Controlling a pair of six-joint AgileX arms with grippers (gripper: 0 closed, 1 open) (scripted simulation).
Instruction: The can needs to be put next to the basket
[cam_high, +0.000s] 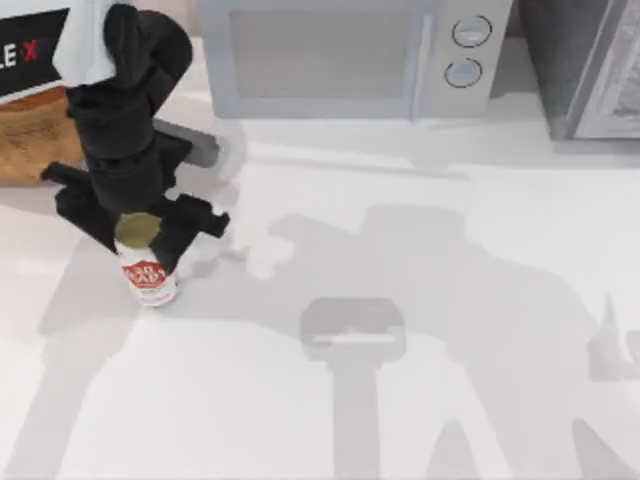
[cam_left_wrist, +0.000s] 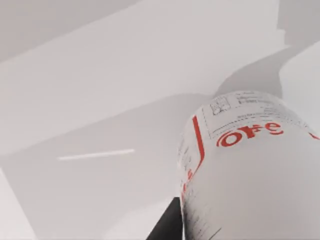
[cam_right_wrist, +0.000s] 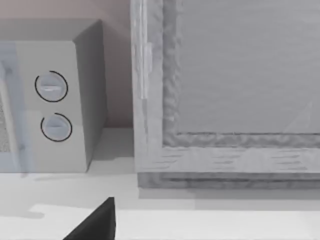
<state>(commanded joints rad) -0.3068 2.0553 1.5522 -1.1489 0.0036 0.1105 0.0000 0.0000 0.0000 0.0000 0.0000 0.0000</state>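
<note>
My left arm reaches down at the table's left, its tool (cam_high: 142, 232) clamped shut.

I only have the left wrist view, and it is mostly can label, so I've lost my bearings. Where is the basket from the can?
Observer: In the top view the basket sits at the far left edge of the table, towards the back. The can is in front of it.
Operator: Are they touching?
Observer: No. The can is upright and apart from the basket, nearer the front of the table.
Operator: What has hold of the can?
Observer: The left gripper, shut around its gold-topped upper end.
</note>
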